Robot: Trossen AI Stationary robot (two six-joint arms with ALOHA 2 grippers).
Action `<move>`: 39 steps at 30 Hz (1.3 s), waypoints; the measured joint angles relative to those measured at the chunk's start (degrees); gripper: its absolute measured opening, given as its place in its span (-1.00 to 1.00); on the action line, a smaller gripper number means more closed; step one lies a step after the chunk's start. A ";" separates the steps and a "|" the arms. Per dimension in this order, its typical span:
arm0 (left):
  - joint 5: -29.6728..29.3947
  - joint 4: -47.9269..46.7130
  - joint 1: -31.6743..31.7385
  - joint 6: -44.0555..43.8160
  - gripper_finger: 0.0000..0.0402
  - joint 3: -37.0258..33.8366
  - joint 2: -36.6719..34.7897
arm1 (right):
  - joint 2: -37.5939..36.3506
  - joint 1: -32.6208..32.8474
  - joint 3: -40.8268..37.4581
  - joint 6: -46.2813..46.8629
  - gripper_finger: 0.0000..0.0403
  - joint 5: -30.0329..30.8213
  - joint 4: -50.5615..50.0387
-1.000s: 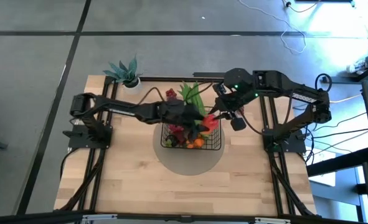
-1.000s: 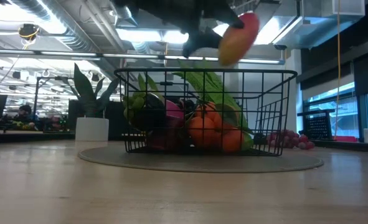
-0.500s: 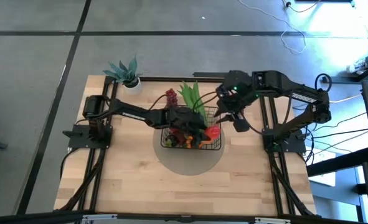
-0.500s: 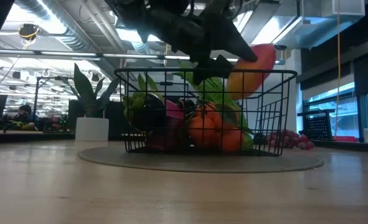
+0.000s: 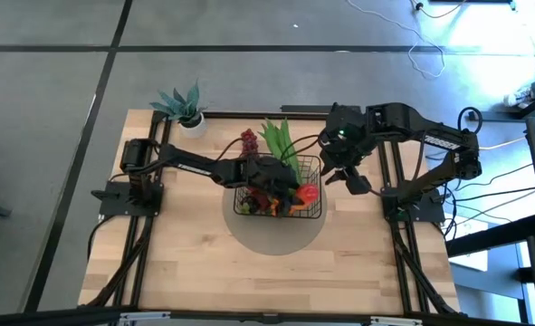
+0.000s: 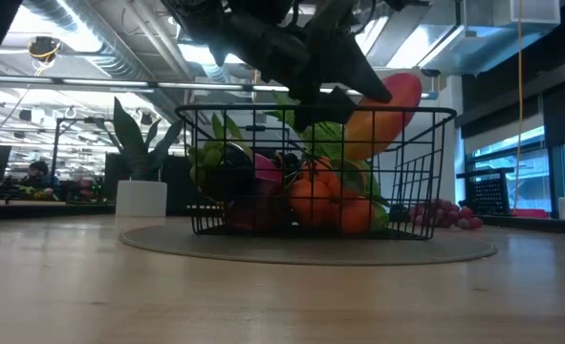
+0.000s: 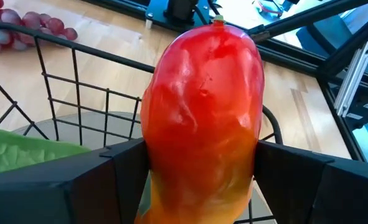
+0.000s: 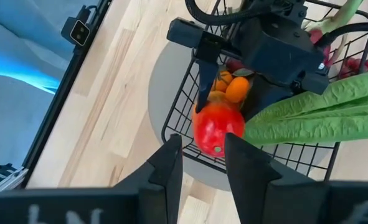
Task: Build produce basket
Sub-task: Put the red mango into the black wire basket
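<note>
So the left gripper is clamped on the red-yellow mango — the wrist view shows a dark finger pressed to each side of the fruit, red end pointing away from the camera. It's holding the mango over the right-hand part of the black wire basket, about level with the top rim; in the low view the mango pokes partly above the rim wire and partly below it.

Inside the basket there are already small oranges, something pink, a green grape bunch and long green pods that stick out over the far rim. The basket sits on a round grey mat.

A red grape bunch lies on the table just outside the basket's far left corner — not in it.

The right gripper hangs just off the basket's right side, high above the table, its fingers parted with nothing between them. Its wrist camera looks down on the mango and the basket's corner.

The spiky teal plant in a white pot stands well away from the basket, at the table's far left corner.
</note>
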 joint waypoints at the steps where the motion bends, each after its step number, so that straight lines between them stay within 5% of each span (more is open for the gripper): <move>1: -0.02 -0.02 -0.13 0.00 0.16 0.00 0.00 | 0.00 0.00 0.00 -0.36 -0.47 0.02 0.01; 30: -2.63 -0.59 -0.08 -0.35 0.17 0.00 0.00 | 0.02 0.00 -0.04 -1.21 -0.47 0.04 5.21; 39: -2.95 -0.59 -0.11 0.07 0.43 0.00 0.00 | 0.03 0.00 -0.04 -1.21 -0.47 0.04 5.17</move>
